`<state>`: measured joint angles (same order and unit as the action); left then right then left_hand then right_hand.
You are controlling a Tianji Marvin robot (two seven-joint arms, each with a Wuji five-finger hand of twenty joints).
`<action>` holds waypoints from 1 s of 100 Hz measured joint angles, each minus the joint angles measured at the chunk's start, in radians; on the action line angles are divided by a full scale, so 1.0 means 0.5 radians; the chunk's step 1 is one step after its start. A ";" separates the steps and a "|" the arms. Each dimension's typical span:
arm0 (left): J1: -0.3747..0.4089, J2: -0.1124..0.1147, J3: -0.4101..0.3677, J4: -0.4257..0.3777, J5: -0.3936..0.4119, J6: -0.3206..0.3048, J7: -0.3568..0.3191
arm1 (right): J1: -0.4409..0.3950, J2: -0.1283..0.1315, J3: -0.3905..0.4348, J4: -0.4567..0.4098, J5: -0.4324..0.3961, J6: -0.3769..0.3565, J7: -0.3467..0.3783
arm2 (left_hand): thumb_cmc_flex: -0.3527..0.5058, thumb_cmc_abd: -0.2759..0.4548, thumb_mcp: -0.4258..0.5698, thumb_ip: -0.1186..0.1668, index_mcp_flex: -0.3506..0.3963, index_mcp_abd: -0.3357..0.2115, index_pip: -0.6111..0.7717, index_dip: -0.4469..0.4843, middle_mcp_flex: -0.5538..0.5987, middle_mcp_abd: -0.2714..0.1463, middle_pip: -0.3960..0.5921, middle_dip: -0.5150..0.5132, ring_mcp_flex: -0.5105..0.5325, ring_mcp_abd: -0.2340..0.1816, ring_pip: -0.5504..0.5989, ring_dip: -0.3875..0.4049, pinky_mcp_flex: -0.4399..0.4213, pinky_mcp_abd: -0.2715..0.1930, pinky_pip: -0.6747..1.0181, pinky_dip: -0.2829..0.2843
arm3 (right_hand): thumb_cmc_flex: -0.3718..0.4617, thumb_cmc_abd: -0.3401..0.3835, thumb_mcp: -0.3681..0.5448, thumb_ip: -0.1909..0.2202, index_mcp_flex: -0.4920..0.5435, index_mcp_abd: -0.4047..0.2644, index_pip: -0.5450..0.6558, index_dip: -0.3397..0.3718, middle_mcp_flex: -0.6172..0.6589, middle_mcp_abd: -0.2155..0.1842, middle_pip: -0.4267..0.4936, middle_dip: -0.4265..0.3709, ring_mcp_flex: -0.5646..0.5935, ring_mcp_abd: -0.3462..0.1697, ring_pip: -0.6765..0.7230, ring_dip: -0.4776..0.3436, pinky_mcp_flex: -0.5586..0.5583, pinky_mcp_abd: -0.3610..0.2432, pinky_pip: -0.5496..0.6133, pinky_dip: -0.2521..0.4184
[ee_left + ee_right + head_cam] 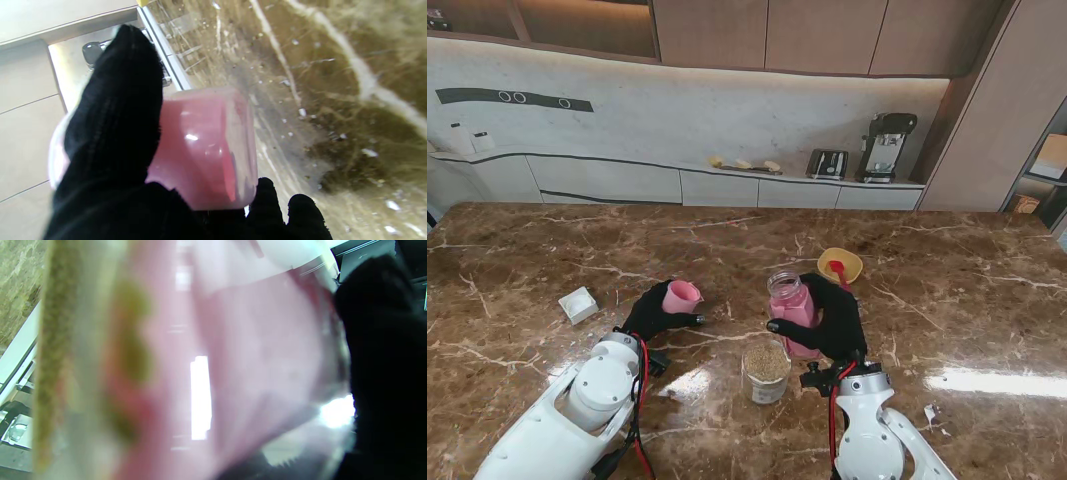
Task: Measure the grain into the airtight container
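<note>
My left hand (649, 317), in a black glove, is open around a small pink measuring cup (681, 295); the left wrist view shows the cup (206, 146) between thumb and fingers (113, 110). My right hand (832, 318) is wrapped around a tall pink jar (789, 302) with an open mouth, held up above the table. That jar (250, 366) fills the right wrist view, blurred. A clear round container of tan grain (766, 370) stands just nearer to me than the jar, between the two arms.
A yellow funnel-like dish with a red piece (840, 265) lies beyond my right hand. A small white box (578, 304) sits left of my left hand. A toaster (827, 163) and coffee machine (885, 146) stand on the far counter.
</note>
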<state>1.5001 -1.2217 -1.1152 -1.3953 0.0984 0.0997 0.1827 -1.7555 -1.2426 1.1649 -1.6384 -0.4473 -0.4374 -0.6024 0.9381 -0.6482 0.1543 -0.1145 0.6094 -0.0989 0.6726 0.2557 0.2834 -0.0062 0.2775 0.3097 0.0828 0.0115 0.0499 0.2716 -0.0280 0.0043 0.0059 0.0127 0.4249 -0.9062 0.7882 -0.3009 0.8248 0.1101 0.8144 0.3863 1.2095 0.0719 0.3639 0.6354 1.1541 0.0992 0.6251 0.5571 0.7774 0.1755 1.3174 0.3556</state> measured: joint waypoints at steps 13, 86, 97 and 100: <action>-0.021 -0.005 0.013 0.080 -0.011 0.012 -0.012 | 0.002 0.000 0.000 0.001 0.006 0.004 0.009 | 0.020 0.105 -0.258 0.044 0.000 0.000 -0.156 -0.021 -0.070 -0.073 -0.042 -0.032 -0.001 -0.063 -0.044 -0.199 -0.004 -0.243 -0.059 -0.030 | 0.000 0.000 0.000 0.000 0.000 0.000 0.000 0.000 0.000 0.000 0.000 0.000 0.000 0.000 0.000 0.000 0.000 0.000 0.000 0.000; 0.086 0.014 -0.070 0.046 0.086 0.019 -0.104 | 0.011 0.002 -0.002 0.018 0.015 -0.001 0.024 | 0.172 0.246 -0.439 0.088 -0.120 0.053 -0.175 0.366 -0.169 -0.142 -0.307 0.004 -0.029 -0.377 -0.101 -0.293 -0.065 -0.619 -0.180 -0.062 | 0.000 0.000 0.000 0.000 0.000 0.000 0.000 0.000 0.000 0.000 0.000 0.000 0.000 0.000 0.000 0.000 0.000 0.000 0.000 0.000; 0.116 0.021 -0.095 0.024 0.104 0.020 -0.105 | 0.014 0.002 -0.004 0.022 0.015 -0.005 0.025 | 0.166 0.168 -0.177 0.089 -0.161 0.034 -0.067 0.517 -0.169 -0.121 -0.244 0.005 -0.029 -0.378 -0.101 -0.213 -0.065 -0.620 -0.180 -0.059 | 0.000 0.000 0.000 0.000 0.000 0.000 0.000 0.000 0.000 0.000 0.000 0.000 0.000 0.000 0.000 0.000 0.000 0.000 0.000 0.000; 0.123 0.022 -0.101 0.019 0.106 0.020 -0.103 | 0.014 0.002 -0.005 0.023 0.014 -0.006 0.025 | 0.162 0.161 -0.123 0.089 -0.182 0.027 -0.033 0.552 -0.169 -0.118 -0.227 0.010 -0.029 -0.378 -0.101 -0.191 -0.065 -0.620 -0.180 -0.059 | 0.000 0.000 0.000 0.000 0.000 0.000 0.000 0.000 0.000 0.000 0.000 0.000 0.000 0.000 0.000 0.000 0.000 0.000 0.000 0.000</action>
<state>1.5617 -1.2107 -1.1659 -1.3858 0.1516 0.1097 0.1315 -1.7484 -1.2416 1.1626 -1.6268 -0.4402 -0.4402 -0.5901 1.0191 -0.5675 0.0927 -0.0701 0.5182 -0.0856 0.6561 0.5318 0.1991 -0.0652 0.1642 0.3149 0.0685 -0.1775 -0.0005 0.1759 -0.0608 -0.3057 -0.0840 -0.0166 0.4249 -0.9062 0.7882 -0.3010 0.8248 0.1101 0.8144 0.3863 1.2095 0.0719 0.3639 0.6354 1.1541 0.0992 0.6251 0.5571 0.7774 0.1755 1.3174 0.3556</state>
